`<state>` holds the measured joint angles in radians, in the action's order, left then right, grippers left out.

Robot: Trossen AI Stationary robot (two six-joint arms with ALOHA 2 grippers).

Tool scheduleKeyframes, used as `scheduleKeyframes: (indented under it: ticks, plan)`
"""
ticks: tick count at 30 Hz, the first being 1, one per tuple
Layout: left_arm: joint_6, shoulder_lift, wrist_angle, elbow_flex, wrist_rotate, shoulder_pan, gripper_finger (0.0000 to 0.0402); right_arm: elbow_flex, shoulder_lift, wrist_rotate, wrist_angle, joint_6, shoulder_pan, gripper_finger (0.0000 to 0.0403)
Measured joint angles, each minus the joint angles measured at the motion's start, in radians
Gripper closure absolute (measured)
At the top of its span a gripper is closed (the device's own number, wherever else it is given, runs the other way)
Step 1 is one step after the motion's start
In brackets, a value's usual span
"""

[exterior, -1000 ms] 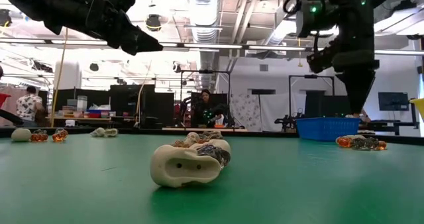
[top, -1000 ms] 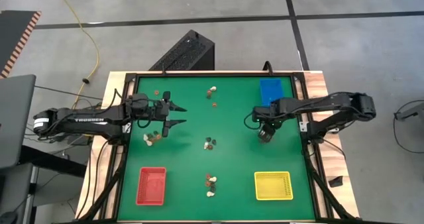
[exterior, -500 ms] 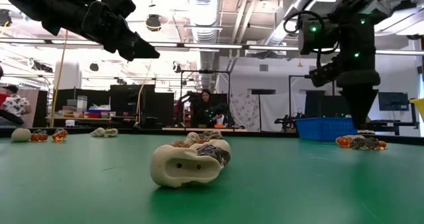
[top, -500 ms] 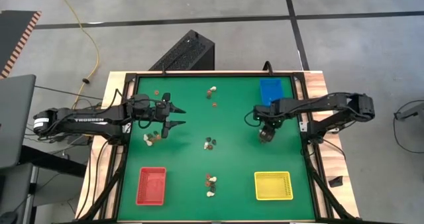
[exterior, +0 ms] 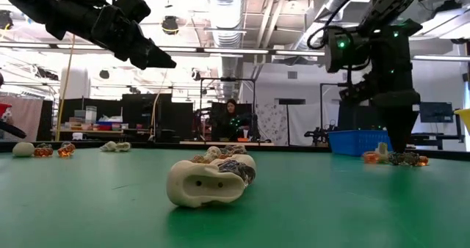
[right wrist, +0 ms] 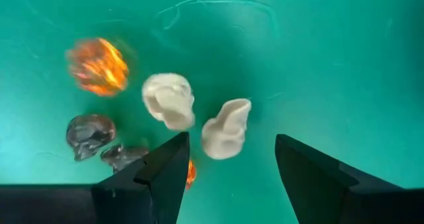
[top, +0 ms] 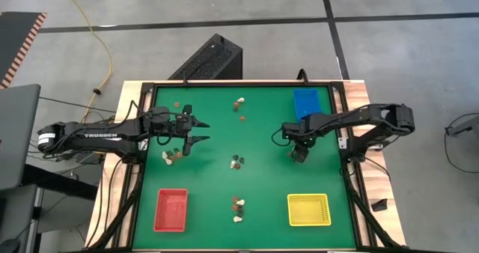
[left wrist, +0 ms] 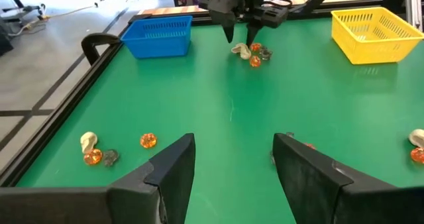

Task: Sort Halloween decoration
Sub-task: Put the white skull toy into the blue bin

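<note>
We find the table (top: pixel 262 133) green, with trinkets lying in several small clusters. At the left, the left gripper (top: pixel 200 131) hangs above the mat, jaws wide apart and holding nothing. Just beside it lies a cluster (top: pixel 171 156) of cream and orange pieces; the left wrist view shows another group (left wrist: pixel 99 151) near the table's edge. A red tray (top: pixel 171 209) sits at the near left corner.

Down the centre line we note three clusters: far (top: pixel 239 103), middle (top: pixel 236 162) and near (top: pixel 238 204). In the low view the nearest cream piece (exterior: pixel 205 183) lies on its side, long axis across the picture, two dark sockets facing the camera.

To the right, the right gripper (top: pixel 298 154) points down over a further cluster (left wrist: pixel 250 52). Its jaws stand wide open and grip nothing. In the right wrist view two cream pieces lie near the fingers: one (right wrist: pixel 170 101) skull-shaped, the other (right wrist: pixel 226 127) elongated with its long axis tilted. An orange piece (right wrist: pixel 99 66) and dark ones (right wrist: pixel 89 134) lie close by; a second orange piece (right wrist: pixel 190 173) is half hidden by a finger (right wrist: pixel 156 177).

A blue tray (top: pixel 305 103) stands beyond this gripper, a yellow tray (top: pixel 308 209) nearer. Nothing obstructs the yellow tray.
</note>
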<state>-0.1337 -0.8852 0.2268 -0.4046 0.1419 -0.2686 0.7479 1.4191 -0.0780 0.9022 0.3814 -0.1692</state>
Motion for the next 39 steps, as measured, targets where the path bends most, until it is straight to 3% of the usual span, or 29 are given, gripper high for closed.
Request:
scheduleKeyframes:
  ticks: [12, 28, 35, 39]
  plan:
    - [0.002, 0.0, -0.001, 0.0, 0.0, 0.0, 0.0208, 0.001, 0.057, -0.001, -0.033, -0.025, -0.002, 0.0152]
    - [0.003, 0.0, -0.004, 0.001, -0.004, 0.0, 0.0208, 0.021, 0.057, -0.001, -0.003, -0.021, -0.002, 0.0273]
    - [0.003, 0.0, -0.004, 0.001, -0.004, 0.0, 0.0208, 0.109, 0.044, -0.003, 0.103, -0.038, -0.003, 0.0287]
    - [0.003, 0.0, -0.005, 0.001, -0.004, 0.0, 0.0207, 0.18, 0.019, -0.062, 0.162, -0.063, -0.012, 0.0287]
